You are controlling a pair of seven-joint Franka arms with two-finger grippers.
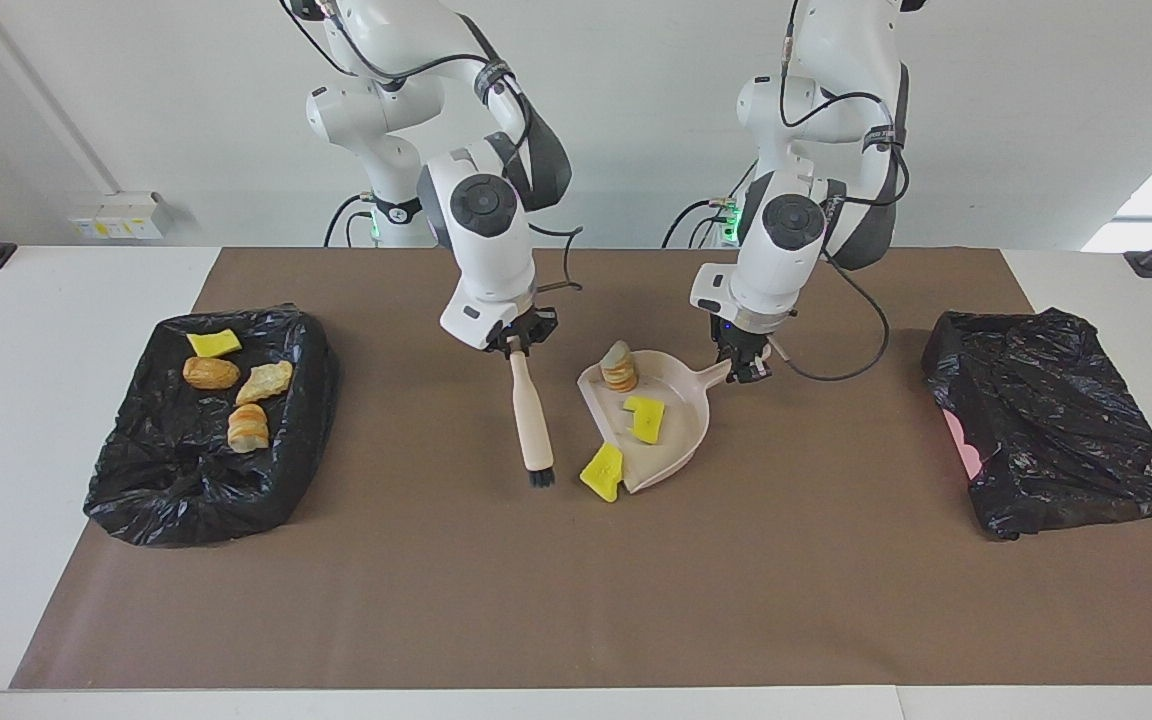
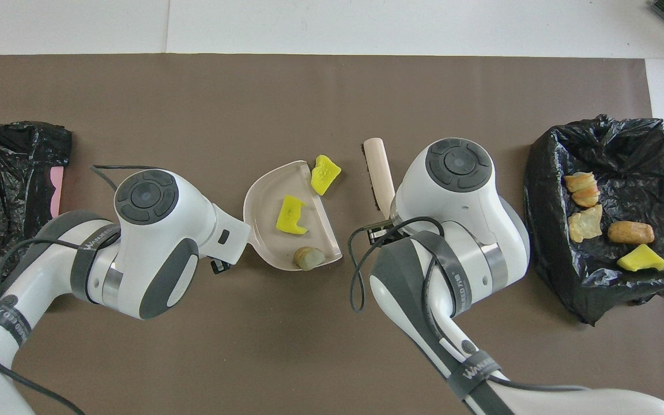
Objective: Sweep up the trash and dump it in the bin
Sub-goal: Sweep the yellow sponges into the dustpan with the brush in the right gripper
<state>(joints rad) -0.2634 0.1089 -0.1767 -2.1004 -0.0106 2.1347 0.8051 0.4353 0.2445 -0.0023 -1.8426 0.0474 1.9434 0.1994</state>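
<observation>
Facing view showed the right claw (image 1: 519,345) at centre frame clenched on the top of the brush (image 1: 533,420), whose bristles hung above the brown mat beside the dustpan (image 1: 671,445). The left claw (image 1: 748,362) gripped the dustpan's handle, apparently pinning the pan flat with its mouth toward the brush so scraps could be pushed in. Two pieces of trash lay inside the pan: a tan lump (image 1: 620,366) against its rim and a yellow chunk (image 1: 645,417) in the middle. A third yellow scrap (image 1: 603,471) sat on the pan's lip, half out, just beside the bristles, and it looked to be the next thing to sweep. At the left of the frame an open black-lined bin (image 1: 126,470) held four more scraps (image 1: 236,385). A second black bag (image 1: 1056,420) lay at the right of the counter (image 1: 56,330). Nothing stood between pan and bin except the right arm itself.
</observation>
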